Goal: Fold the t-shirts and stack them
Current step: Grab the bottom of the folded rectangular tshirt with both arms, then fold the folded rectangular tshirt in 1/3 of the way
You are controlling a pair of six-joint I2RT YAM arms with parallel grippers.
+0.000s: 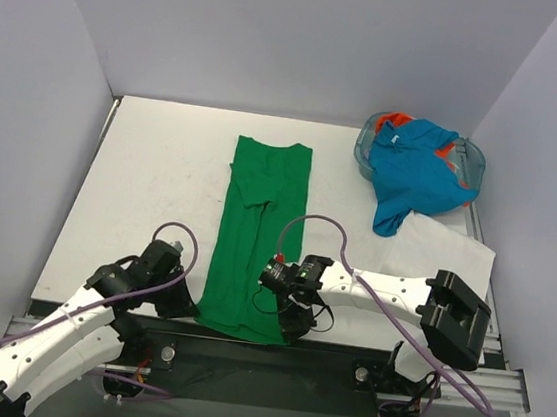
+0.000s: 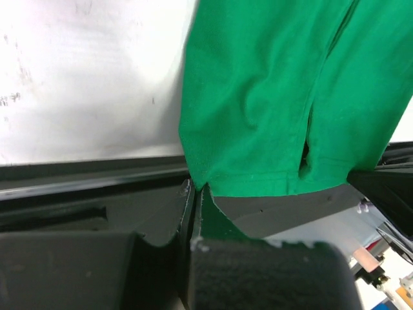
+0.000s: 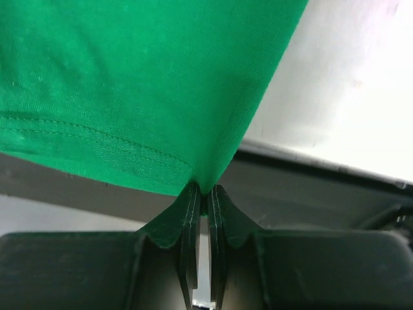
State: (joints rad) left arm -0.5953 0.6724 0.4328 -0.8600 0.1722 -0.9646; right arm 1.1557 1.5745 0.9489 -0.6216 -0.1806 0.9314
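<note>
The green t-shirt [image 1: 256,231] lies as a long narrow strip down the table's middle, its hem hanging over the near edge. My left gripper [image 1: 190,304] is shut on the hem's left corner [image 2: 197,181]; the jaws pinch the fabric. My right gripper [image 1: 291,323] is shut on the hem's right corner [image 3: 203,187]. The turquoise t-shirt [image 1: 415,174] is heaped at the back right, spilling out of a clear bin. A bit of the orange-red t-shirt [image 1: 399,119] peeks out under it.
The clear bin [image 1: 363,148] sits at the back right corner. A white sheet [image 1: 445,253] lies right of centre under the right arm. The table's dark front rail [image 2: 97,171] runs just below both grippers. Walls close in the left, back and right.
</note>
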